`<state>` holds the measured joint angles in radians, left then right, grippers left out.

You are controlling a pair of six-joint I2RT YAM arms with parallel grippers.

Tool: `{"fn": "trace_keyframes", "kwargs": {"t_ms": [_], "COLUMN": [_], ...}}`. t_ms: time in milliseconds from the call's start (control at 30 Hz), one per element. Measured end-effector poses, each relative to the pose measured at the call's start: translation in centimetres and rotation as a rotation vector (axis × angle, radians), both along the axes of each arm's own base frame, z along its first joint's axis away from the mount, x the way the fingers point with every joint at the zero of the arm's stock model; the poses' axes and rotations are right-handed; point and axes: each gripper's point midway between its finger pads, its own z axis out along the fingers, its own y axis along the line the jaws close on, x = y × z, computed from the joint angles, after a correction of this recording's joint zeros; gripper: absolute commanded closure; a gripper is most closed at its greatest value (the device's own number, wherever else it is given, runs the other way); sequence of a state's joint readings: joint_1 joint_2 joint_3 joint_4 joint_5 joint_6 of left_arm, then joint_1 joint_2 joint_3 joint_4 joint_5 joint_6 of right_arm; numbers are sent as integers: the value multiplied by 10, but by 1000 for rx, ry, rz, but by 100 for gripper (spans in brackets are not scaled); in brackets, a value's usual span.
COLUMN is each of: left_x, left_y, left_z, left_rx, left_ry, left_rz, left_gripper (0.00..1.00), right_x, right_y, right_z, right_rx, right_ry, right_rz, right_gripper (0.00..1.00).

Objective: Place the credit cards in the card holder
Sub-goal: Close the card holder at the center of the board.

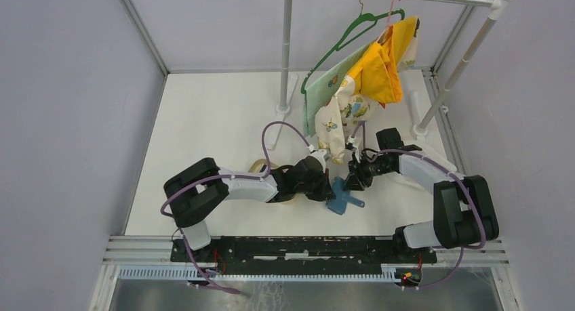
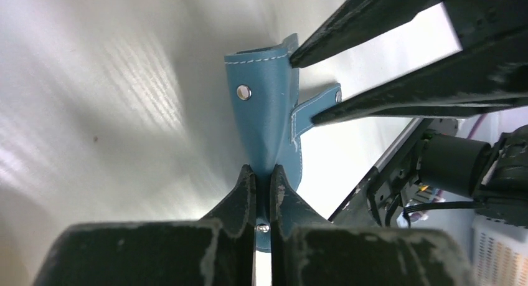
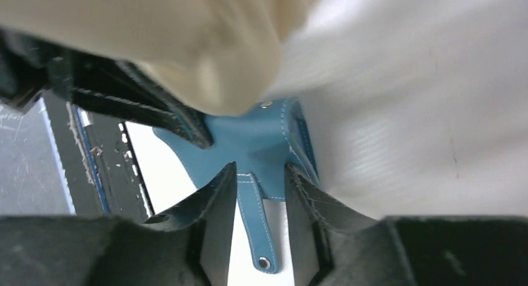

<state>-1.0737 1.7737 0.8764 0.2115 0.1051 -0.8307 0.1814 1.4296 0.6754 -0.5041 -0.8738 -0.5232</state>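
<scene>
Teal-blue leather card holder (image 1: pixel 342 201) lies near the front of our white tabletop (image 1: pixel 217 121), between our arms. Our left gripper (image 2: pixel 263 174) is pinched tight on its edge. Our right gripper (image 3: pixel 260 174) stands partly open, fingers astride its snap strap (image 3: pixel 252 224), not clamping it.

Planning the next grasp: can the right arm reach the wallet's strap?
Probably yes: the right gripper, jaws open, straddles the strap of the card holder; nothing between. Left gripper pinches another edge.

Matt, smooth leather-like card holder (image 2: pixel 266 111) with pale stitching
</scene>
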Motion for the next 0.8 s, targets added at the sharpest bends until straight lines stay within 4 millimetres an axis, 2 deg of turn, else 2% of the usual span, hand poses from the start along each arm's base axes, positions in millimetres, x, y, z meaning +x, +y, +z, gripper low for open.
{"fn": "trace_keyframes", "kwargs": {"t_ms": [133,233,333,500,567,700,800], "left_x": [1,2,4,6,9,13,11], "left_y": [12,25,34,53,59,71,68], "left_z": [11,25,43,81,90,95,88], "left_rx": [74,209,372,625,714,938,1071], "left_ry": [-107,-251,-427,-670,-743,-899,-995], "left_rz": [-5,-4,5,57,84,95,73], "left_gripper": [98,98,98,98,98,98,99], "right_x": [-2,0,5,17,21,24,24], "right_y": [7,9,5,-11,-17,-21,-21], "right_z": [30,53,68,72,72,72,72], "right_rx": [79,129,152,148,146,146,148], "right_ry": [-105,-201,-259,-265,-264,-251,-241], "right_rz": [77,103,89,3,-29,-58,-67], "right_gripper": [52,52,52,52,52,52,52]}}
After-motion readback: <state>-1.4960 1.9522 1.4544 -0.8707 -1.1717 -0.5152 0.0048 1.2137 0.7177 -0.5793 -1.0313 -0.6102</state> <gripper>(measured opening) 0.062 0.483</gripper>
